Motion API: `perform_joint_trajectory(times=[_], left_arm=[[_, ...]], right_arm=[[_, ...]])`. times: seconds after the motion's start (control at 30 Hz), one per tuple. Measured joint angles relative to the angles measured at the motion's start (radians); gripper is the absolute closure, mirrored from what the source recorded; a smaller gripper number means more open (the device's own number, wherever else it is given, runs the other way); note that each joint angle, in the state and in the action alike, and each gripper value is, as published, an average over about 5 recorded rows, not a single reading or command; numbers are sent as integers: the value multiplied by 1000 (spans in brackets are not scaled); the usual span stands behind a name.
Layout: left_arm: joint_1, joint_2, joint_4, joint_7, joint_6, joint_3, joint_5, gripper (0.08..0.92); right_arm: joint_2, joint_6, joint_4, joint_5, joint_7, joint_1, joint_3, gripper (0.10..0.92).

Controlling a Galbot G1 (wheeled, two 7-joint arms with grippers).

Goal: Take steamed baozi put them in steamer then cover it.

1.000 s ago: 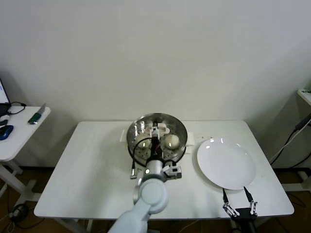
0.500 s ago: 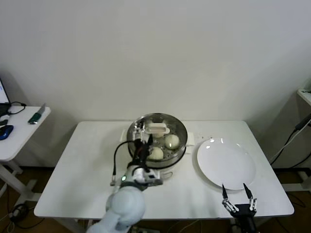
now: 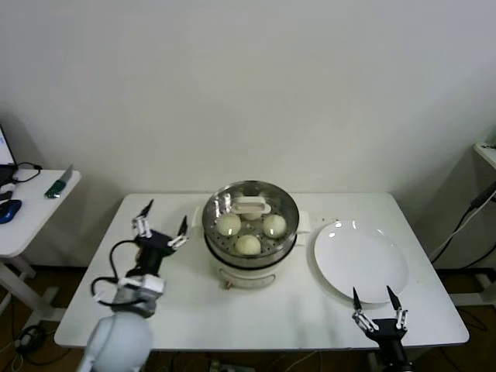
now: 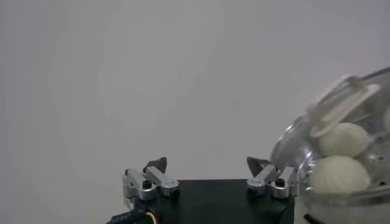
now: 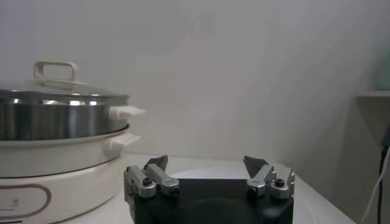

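The steamer [image 3: 290, 213] stands mid-table on its cream pot base [image 3: 249, 275]. The glass cover [image 3: 252, 206] lies on it, handle up. Through the glass I see four steamed baozi [image 3: 228, 225], [image 3: 273, 225], [image 3: 248, 245]. My left gripper [image 3: 160, 225] hovers open and empty just left of the steamer. In the left wrist view it [image 4: 207, 165] has the cover [image 4: 341, 103] and two baozi [image 4: 344, 139] off to one side. My right gripper [image 3: 377, 310] stands open and empty at the front right; the right wrist view shows it [image 5: 206, 164] apart from the steamer [image 5: 55, 119].
An empty white plate [image 3: 360, 260] lies right of the steamer, just beyond my right gripper. A small side table [image 3: 31, 209] with a few items stands off to the left. A dark cable [image 3: 465, 221] hangs at the far right.
My left gripper has drawn back from the cover's handle over the steamer and swung out to the steamer's left, open. The cover stays on. The right gripper has hardly moved.
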Motion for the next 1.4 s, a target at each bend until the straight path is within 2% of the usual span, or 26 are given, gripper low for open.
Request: perform_joint_trajectory(times=[0.27,0.57,0.97,1.4], left_arm=[[145,-4,43,-17,-153,-174,-349,177],[255,-28,134,-20,-298,-229,-619,177],[312,-64,273,-18,-446,-191,-707,177],[354,-81,308,-17,-521,-164,-717,177]], right_arm=[[-1,22,-20,0,3,6,-2,203],[2,37,-39,6,3,13,-7,203],[-7,48,-58,18,-1,13,-9,203],[-11,45,-61,21,-1,7,-10,203]])
